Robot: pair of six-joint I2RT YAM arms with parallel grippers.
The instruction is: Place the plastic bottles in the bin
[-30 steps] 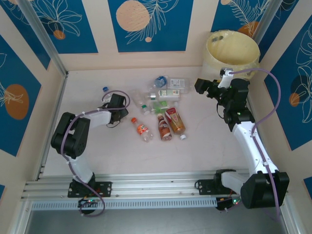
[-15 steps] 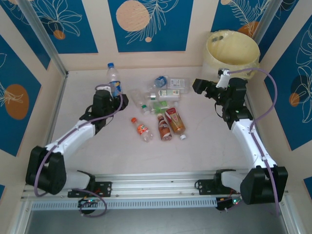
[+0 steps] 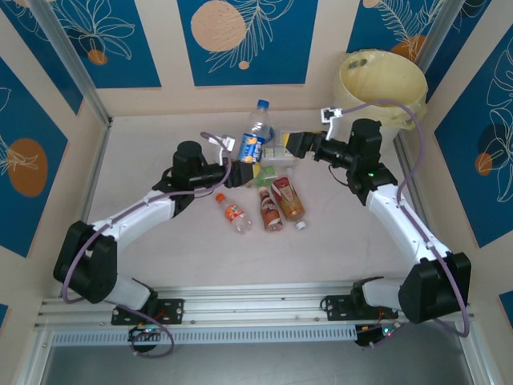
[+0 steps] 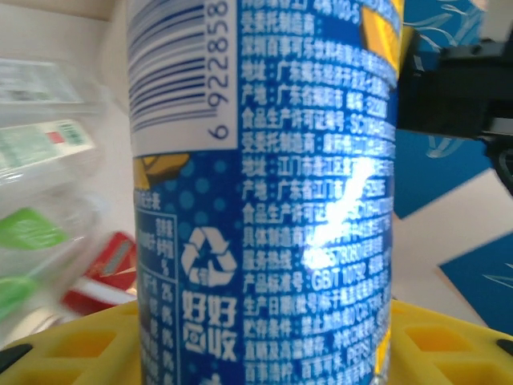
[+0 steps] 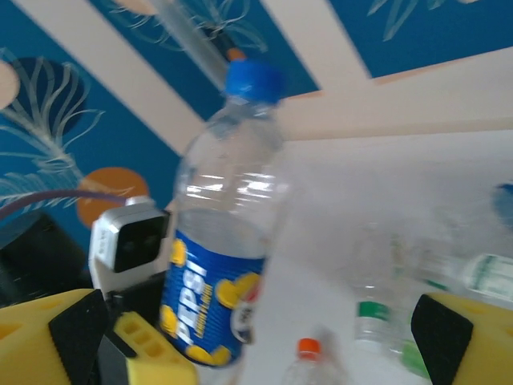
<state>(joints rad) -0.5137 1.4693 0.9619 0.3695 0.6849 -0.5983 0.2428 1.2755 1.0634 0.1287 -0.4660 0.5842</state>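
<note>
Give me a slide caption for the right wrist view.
Left gripper holds a blue-capped bottle upright before the open right gripper, more bottles blurred on the table behind.

In the left wrist view the blue bottle runs off the top and bottom edges, and the pile left of it is blurred. From the right wrist, the pile right of it smears. From above, the pile's clear bottles are too small to count.

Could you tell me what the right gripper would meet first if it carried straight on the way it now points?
Most likely the blue-labelled bottle, held upright in the left gripper right ahead of its open fingers; exact depth is unclear.
</note>
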